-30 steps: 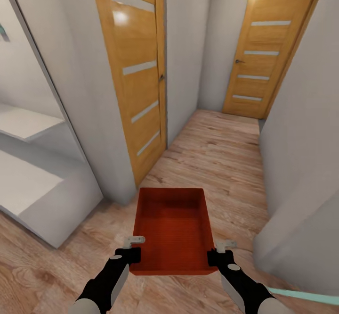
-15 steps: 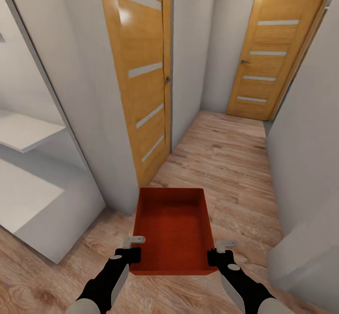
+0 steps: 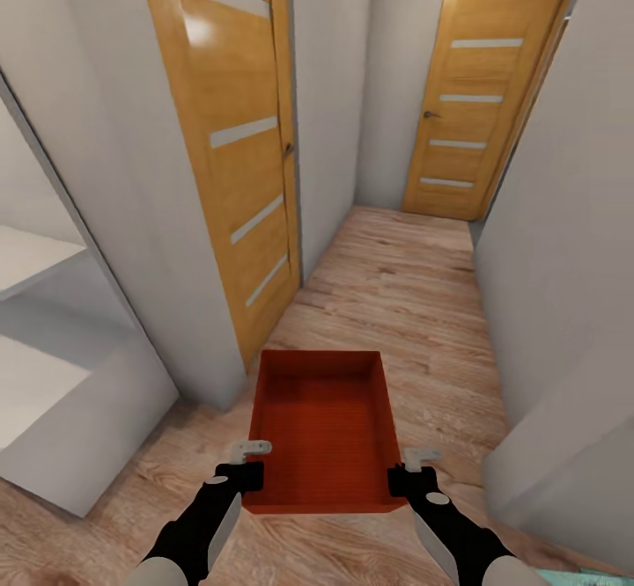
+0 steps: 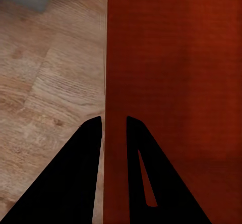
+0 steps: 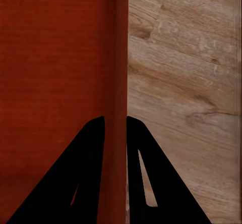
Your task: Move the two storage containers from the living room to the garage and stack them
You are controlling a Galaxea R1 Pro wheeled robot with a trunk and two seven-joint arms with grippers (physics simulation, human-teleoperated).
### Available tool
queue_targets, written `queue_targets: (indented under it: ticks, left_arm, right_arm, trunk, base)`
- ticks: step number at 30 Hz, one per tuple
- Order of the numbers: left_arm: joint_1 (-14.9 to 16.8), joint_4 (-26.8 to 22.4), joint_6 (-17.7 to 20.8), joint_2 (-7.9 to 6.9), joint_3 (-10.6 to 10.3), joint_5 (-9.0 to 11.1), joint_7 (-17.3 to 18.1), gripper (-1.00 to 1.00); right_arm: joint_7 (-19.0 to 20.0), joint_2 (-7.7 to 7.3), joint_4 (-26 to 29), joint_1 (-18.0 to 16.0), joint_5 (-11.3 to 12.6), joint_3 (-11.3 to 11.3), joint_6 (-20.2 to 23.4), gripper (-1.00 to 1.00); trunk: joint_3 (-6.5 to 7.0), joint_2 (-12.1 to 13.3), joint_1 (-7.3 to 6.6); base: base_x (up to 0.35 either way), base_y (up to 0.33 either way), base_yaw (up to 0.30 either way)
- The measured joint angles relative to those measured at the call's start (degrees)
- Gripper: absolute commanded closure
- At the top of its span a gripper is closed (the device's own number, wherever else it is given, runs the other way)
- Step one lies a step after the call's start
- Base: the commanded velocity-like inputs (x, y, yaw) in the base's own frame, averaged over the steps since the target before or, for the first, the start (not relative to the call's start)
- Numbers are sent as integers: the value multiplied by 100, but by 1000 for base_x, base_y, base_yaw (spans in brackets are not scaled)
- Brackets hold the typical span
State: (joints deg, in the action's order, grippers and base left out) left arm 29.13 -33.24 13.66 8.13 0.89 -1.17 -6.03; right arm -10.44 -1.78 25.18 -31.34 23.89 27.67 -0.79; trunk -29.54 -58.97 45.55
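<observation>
Change: against the pictures of a second ago, the doors and walls are placed differently across the head view, while the container and both arms are found at the same spot; the shift is read as movement of the base and camera, not of the things.
Meaning for the task: transport is judged to be under way; the garage is not yet reached, and no stacking has been begun.
Container: one orange-red storage container (image 3: 321, 428) is carried low in front of the trunk, empty, level, above the floor.
Left gripper: the left gripper (image 4: 114, 125) is closed narrowly over the left wall of the container, one finger on either side.
Right gripper: the right gripper (image 5: 116, 125) is clamped likewise on the right wall.
Floor: light wood-plank floor (image 3: 405, 296) is seen below and ahead; dark concrete is not seen.
Room: a narrow corridor with white walls is shown, a wooden door (image 3: 233, 155) near on the left and a second wooden door (image 3: 471, 102) at the far end, the near one shut, the far one open.
Left side: a white shelf unit (image 3: 53, 340) is passed closely.
</observation>
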Motion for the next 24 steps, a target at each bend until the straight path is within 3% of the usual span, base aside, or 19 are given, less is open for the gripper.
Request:
queue_targets:
  ticks: [19, 24]
  left_arm:
    - [0, 0, 0, 0, 0, -2, 0, 100]
    - [0, -3, 1, -1, 0, -3, 0, 100]
  right_arm:
    - [-5, 1, 1, 0, 3, 4, 0, 100]
    - [-11, 2, 3, -1, 7, 9, 1, 100]
  trunk:
    - [0, 0, 0]
    - [0, 0, 0]
  base:
    - [0, 0, -238]
    - [0, 0, -113]
